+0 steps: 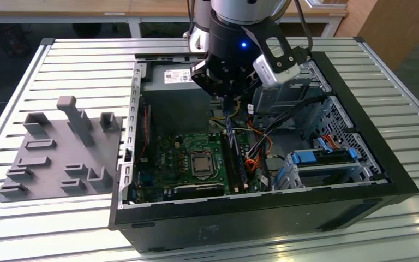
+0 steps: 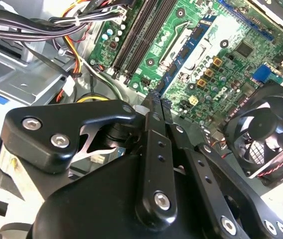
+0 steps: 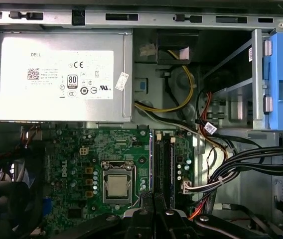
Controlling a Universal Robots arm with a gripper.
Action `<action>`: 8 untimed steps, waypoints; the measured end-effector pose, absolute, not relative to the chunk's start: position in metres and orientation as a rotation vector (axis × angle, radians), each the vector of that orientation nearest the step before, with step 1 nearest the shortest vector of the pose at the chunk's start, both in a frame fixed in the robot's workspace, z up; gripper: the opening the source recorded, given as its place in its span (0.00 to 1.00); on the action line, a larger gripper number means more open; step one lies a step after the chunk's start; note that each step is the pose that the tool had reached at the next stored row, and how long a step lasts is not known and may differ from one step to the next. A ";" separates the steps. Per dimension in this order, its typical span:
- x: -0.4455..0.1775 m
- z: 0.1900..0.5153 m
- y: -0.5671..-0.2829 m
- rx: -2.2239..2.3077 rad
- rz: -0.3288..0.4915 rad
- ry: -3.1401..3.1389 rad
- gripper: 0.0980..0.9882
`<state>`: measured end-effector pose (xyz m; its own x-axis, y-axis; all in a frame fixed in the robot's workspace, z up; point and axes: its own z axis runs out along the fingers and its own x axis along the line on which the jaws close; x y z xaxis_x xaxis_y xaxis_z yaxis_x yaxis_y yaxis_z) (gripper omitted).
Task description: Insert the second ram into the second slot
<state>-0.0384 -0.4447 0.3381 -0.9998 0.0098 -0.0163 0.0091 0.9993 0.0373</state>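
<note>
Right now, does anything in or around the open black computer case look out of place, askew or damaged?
Nothing stands out. The open black metal computer case sits flat on the slatted aluminium table, the green motherboard looks undamaged, and the black claw hangs over it near the long black memory slots.

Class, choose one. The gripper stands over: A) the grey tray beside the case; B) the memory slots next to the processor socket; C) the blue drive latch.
B: the gripper, shut on the second ram, lines up with the memory slots beside the processor socket in the exterior view.
</note>
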 end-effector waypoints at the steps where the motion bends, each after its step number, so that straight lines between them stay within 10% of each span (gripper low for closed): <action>1: -0.038 0.337 -0.445 0.015 0.058 3.125 0.03; 8: -0.038 0.333 -0.445 0.015 0.058 3.125 0.03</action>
<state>-0.0384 -0.4447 0.3331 -0.9998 0.0098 -0.0163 0.0091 0.9993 0.0374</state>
